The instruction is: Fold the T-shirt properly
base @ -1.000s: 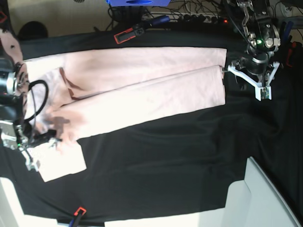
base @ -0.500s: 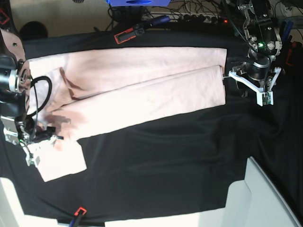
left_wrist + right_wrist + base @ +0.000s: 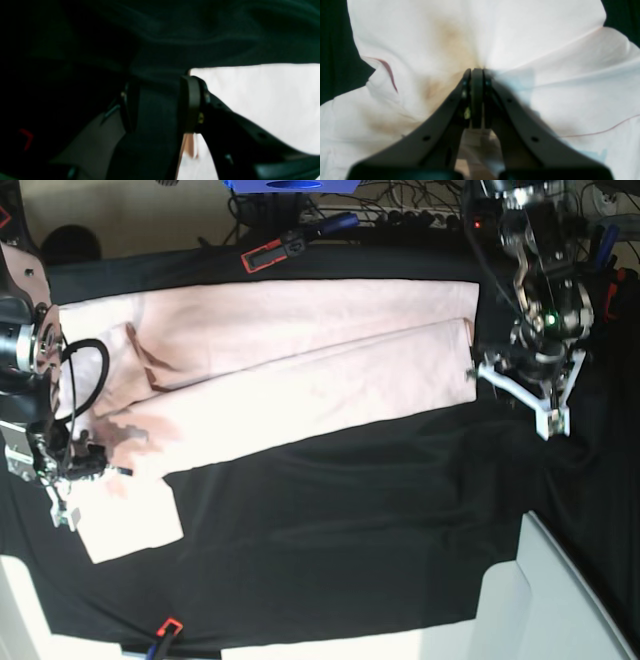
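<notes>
The pale pink T-shirt (image 3: 300, 360) lies lengthwise across the black table cloth (image 3: 350, 510), with one long side folded over and a sleeve (image 3: 130, 525) sticking out at the lower left. My right gripper (image 3: 477, 72) is shut on a pinch of the T-shirt (image 3: 520, 37), and the fabric puckers around its tips. In the base view that gripper (image 3: 105, 468) sits at the shirt's left end, just above the sleeve. My left gripper (image 3: 512, 385) hovers just past the shirt's right edge. Its jaws (image 3: 160, 107) stand apart over dark cloth, with the T-shirt (image 3: 262, 100) beside the right finger.
Red-and-black clamps (image 3: 265, 255) (image 3: 165, 630) hold the cloth at the back and front edges. A blue object (image 3: 290, 185) and cables lie behind the table. A white board (image 3: 560, 600) fills the lower right corner.
My right gripper's jaws have closed on the shirt by the sleeve. The left arm has moved toward the near side along the shirt's right edge, its jaws unchanged.
</notes>
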`<state>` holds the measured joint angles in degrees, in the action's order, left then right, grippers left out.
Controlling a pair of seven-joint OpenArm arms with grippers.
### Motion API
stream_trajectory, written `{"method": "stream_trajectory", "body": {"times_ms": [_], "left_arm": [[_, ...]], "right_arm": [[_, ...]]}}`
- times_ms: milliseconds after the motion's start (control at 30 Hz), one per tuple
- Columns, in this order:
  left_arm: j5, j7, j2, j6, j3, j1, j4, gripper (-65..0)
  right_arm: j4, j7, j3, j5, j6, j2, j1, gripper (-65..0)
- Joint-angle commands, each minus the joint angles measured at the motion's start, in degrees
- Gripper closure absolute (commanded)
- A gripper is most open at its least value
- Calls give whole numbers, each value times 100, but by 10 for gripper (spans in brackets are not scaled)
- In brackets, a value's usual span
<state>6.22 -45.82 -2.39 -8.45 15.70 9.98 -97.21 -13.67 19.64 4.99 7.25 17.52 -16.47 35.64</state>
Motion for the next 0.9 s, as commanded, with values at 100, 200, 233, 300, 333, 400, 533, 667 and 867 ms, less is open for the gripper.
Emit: {"method": "stream_trajectory", "body": {"times_ms": [100,200,233,300,333,400,533,667,867], "left_arm": [[16,-37,-20,14,-1,-325,116,-265],[16,-231,-20,14,-1,-440,222,-265],[16,-231,-20,14,-1,-457,301,-265],[7,-248,-20,14,-1,-510,477,-265],[7,-248,-20,14,-1,-510,591,-265],[7,-231,-20,14,-54,-519,758,-265],[-37,-222,-55,14,-529,-519,1022,-265],[24,-213,-11,14,-617,-651,1057,-284],[24,-213,-11,14,-590,-905,1303,-376]], "right_arm": [[-712,98,-20,-26,55,-28,-34,0],[-1125,274,-20,-26,46,-81,-148,0],[-1319,414,-3,-26,46,-116,-192,0],[-1661,564,6,-26,37,-125,-298,0],[-1846,608,6,-26,37,-125,-351,0],[-2083,704,6,-26,37,-142,-430,0],[-2312,845,15,-26,37,-151,-474,0],[-2312,906,6,-26,37,-151,-474,0],[-2400,915,6,-26,37,-151,-614,0]]}}
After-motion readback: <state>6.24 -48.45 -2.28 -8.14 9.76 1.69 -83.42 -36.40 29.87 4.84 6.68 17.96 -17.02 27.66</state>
